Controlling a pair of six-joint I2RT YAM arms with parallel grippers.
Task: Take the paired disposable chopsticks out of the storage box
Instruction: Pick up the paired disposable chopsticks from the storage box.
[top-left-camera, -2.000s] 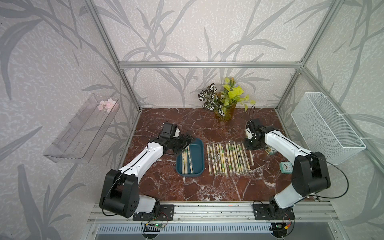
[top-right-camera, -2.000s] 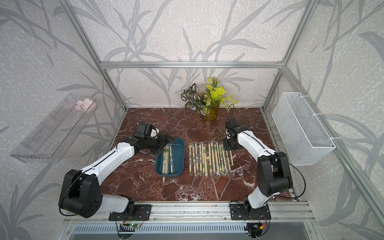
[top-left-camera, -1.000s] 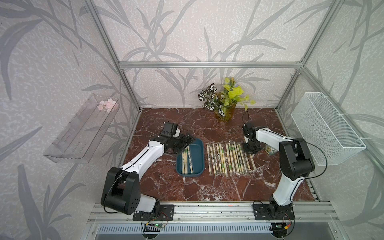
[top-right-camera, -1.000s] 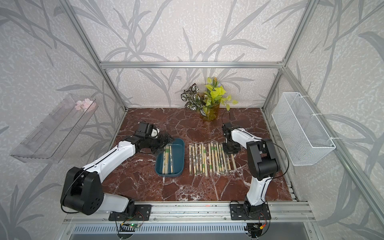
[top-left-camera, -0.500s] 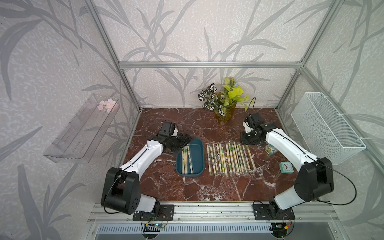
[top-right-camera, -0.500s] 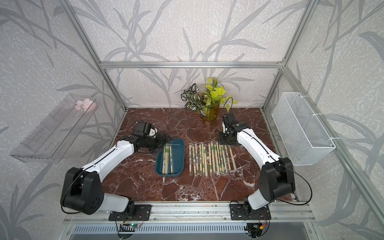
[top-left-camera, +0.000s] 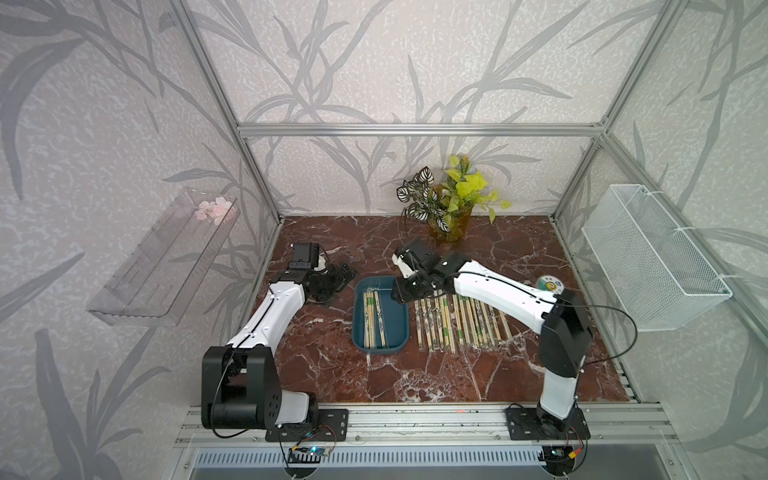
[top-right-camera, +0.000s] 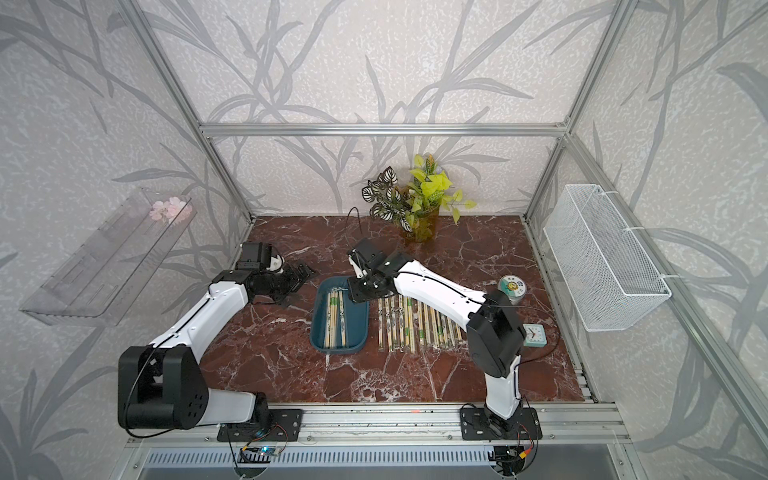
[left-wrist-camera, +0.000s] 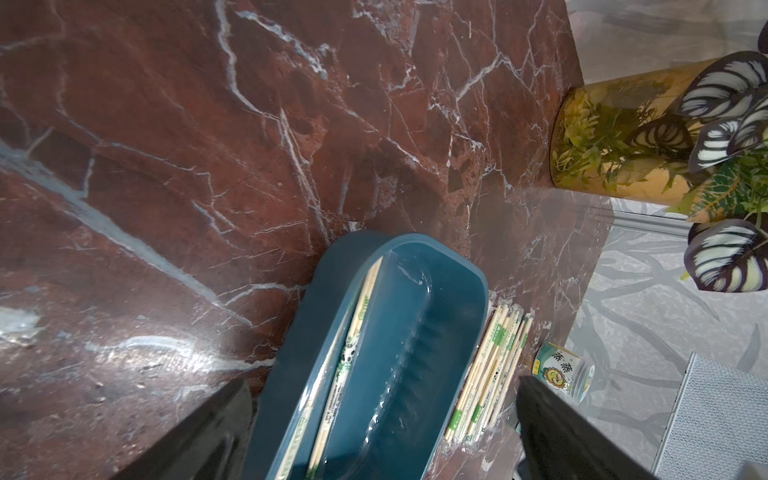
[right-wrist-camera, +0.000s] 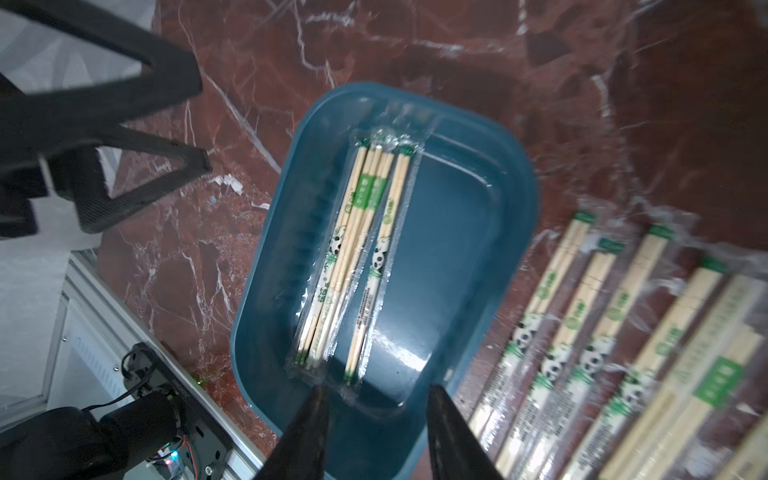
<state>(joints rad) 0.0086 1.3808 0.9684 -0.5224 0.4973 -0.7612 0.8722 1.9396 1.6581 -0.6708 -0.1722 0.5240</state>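
The box (top-left-camera: 397, 328) is sitting near the middle of the counter (top-left-camera: 374, 382), its long sides running from 12 to 6 o'clock. A few wrapped pairs of chopsticks (right-wrist-camera: 353, 257) are lying lengthwise inside it, bunched toward its 9 o'clock wall. The right wrist view is showing two packets overlapping and a third just beside them, the outer two carrying a panda print and the middle one a green band.

At 3 o'clock from the box, more pairs are lying on the counter in a row (top-left-camera: 457, 322), side by side and parallel to the box, the nearest one just beside its wall.

The right end effector (right-wrist-camera: 378, 399) is hanging over the box's 12 o'clock end, nearer the 1 o'clock corner in both top views. Its fingers (right-wrist-camera: 316, 415) are standing apart — released, nothing between them — with the tips pointing down well above the packets. They are not touching the plastic.

The left end effector (top-left-camera: 340, 276) is hanging well above the counter at 10 o'clock from the box, apart from it. Its fingers are spreading wide and gripping nothing.

A potted plant (top-left-camera: 451, 226) is standing at 1 o'clock by the back wall. A round tin (top-left-camera: 548, 284) and a small clock (top-right-camera: 534, 334) are sitting at 3 o'clock — beyond the row.
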